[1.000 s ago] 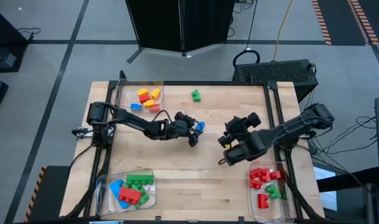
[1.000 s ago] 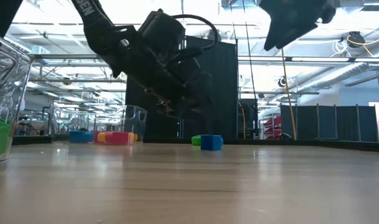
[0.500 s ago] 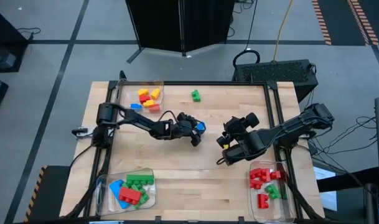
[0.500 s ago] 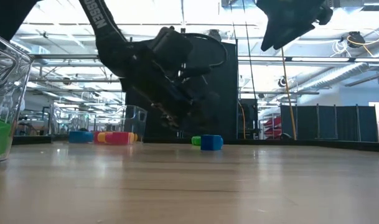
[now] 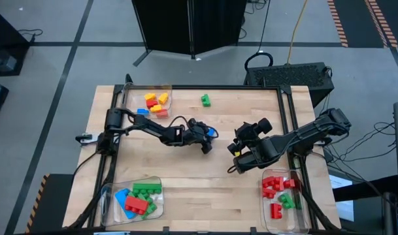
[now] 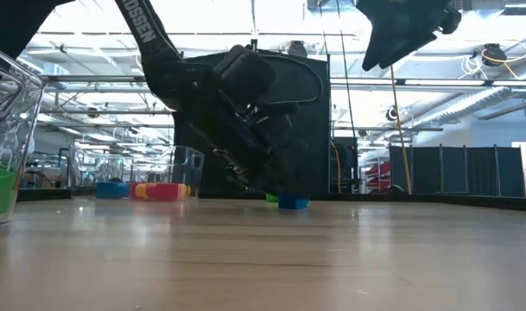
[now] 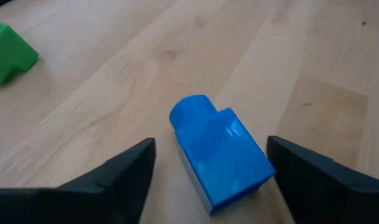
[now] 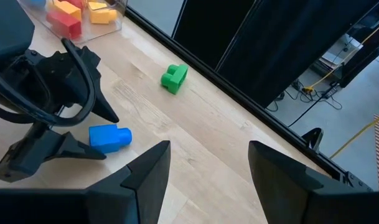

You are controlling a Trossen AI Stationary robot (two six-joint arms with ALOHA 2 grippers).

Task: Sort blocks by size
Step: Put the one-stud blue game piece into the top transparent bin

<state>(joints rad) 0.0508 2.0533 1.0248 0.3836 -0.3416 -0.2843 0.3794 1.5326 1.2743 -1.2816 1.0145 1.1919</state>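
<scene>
A pale wooden table [image 5: 185, 189] stands on a grey floor with a black cabinet behind it, and clear trays sit at three of its corners: one at about eleven o'clock with yellow, orange and red blocks [image 5: 155, 102], one at seven o'clock with green, blue and red blocks [image 5: 139, 198], and one at five o'clock with red and green blocks [image 5: 278, 192]. Two blocks lie loose: a small green block [image 5: 205, 100] near the far edge at twelve o'clock, and a small blue block [image 7: 219, 152] close to the table's centre. The left tool [image 5: 207, 136] is down at the table with its two fingers wide apart on either side of the blue block, one finger [image 7: 108, 174] on each flank, neither touching it as far as the left wrist view shows. The block's long axis, with its single round stud at one end, runs obliquely between the fingers rather than square to them, so closing would probably pinch it across its short width with a slight twist. The right tool [image 5: 241, 153] hovers above the table at about three o'clock of the blue block, its fingers parted and empty; it is the farther of the two, so the left arm looks set to take this block.
</scene>
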